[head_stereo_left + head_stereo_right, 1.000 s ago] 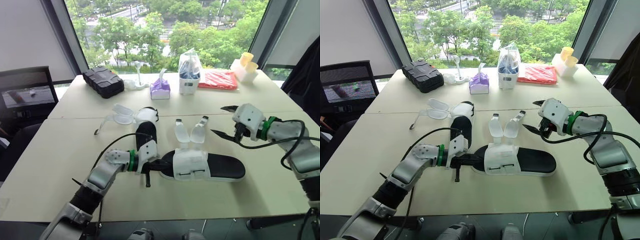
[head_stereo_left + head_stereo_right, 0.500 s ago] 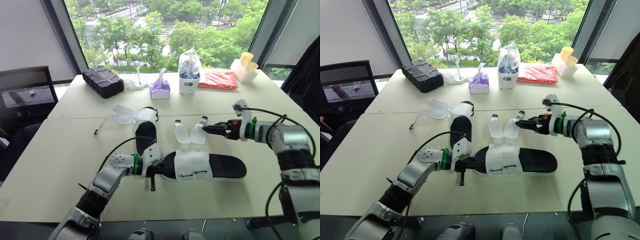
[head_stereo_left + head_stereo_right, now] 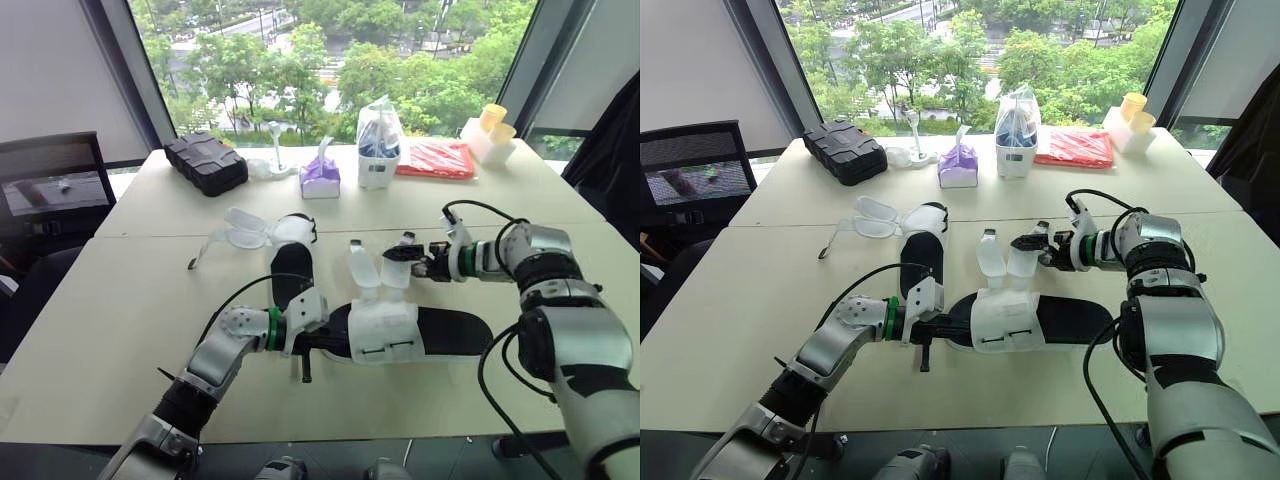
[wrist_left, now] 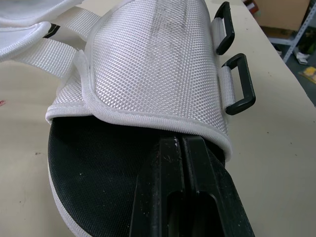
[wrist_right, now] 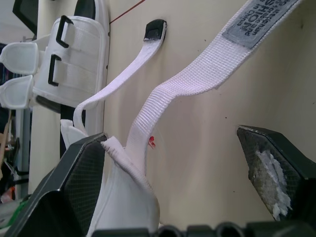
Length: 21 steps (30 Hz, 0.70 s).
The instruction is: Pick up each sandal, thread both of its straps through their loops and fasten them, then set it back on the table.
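Left gripper (image 3: 318, 338) is low over the table (image 3: 90, 330), fingers together. The tips sit on the black footbed at one end of the near sandal (image 3: 450, 330), right at the rim of its white upper; nothing visible between them. That sandal lies flat near the front edge, between the two arms. Black loops (image 4: 239, 84) on the upper are empty. Its two straps are unfastened and lie on the far side: one strap (image 3: 362, 268), and the right-hand strap (image 3: 397, 272). Right gripper (image 3: 410, 256) has its fingers apart, straddling the right-hand strap's padded end; one finger touches the pad, the other is clear. Second sandal (image 3: 290, 270) is just beyond, flat, straps splayed open. Far edge holds a black case (image 3: 206, 162), a purple tissue pack (image 3: 320, 178) and a red bag (image 3: 437, 158).
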Tool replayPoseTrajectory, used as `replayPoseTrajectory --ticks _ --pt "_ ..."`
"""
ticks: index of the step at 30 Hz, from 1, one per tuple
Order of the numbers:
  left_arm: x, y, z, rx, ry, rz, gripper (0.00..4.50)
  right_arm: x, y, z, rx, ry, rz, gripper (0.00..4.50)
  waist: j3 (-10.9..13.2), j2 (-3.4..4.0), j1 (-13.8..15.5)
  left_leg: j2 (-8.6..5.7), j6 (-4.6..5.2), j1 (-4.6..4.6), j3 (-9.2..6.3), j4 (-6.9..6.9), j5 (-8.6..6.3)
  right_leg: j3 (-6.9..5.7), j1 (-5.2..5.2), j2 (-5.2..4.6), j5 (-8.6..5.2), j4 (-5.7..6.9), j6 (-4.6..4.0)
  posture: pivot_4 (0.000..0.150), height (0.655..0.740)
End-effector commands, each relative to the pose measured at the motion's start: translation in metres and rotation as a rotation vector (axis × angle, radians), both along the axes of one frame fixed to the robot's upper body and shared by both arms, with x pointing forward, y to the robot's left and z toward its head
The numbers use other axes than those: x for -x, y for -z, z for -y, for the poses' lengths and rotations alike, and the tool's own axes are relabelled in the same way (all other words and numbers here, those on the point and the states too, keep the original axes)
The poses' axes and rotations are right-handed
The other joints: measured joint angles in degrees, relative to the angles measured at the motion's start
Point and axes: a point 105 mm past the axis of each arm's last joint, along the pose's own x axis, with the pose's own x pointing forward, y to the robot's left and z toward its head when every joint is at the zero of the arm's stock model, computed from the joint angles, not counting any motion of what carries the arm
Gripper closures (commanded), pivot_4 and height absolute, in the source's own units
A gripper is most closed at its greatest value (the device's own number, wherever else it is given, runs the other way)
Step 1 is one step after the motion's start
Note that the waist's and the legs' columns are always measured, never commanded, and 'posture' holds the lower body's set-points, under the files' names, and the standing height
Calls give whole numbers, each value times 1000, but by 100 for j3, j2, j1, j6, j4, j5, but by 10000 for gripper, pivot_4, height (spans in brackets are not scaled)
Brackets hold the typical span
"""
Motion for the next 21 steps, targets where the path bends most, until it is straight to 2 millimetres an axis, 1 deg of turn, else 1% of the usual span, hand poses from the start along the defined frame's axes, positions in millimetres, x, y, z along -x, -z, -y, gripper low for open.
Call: replayPoseTrajectory --ticks 1,7,16,18,19,21 --pt "2 1 -2 -3 -3 2 44675 -14 -13 -5 -50 76 63 0 0 0 -9 0 0 0 0 0 0 0 0 0 0 0 0 1500 7400" --pt "3 3 -4 -3 -12 -5 44675 -29 -11 -16 -92 168 98 0 -2 2 -35 1 -6 0 0 -1 3 0 -1 2 0 3 0 1500 7400" --pt "2 2 -5 -1 -29 0 44675 -43 -20 -28 -121 243 158 0 -2 2 -40 1 -10 0 0 0 6 0 -2 2 0 6 0 1500 7400" --pt "2 2 -5 0 -32 -1 45000 -46 -23 -27 -121 267 176 5165 -2 2 -41 1 -10 0 0 0 6 1 -3 2 0 7 0 1500 7400" --pt "2 2 -5 1 -34 -2 45000 -47 -26 -26 -126 276 181 8500 -2 2 -42 1 -11 0 0 0 6 1 -3 2 0 7 0 1500 7400" --pt "3 3 -5 2 -34 -5 45000 -49 -31 -25 -140 289 195 17345 -2 2 -40 1 -11 0 0 0 7 1 -4 2 0 8 0 1500 7400"
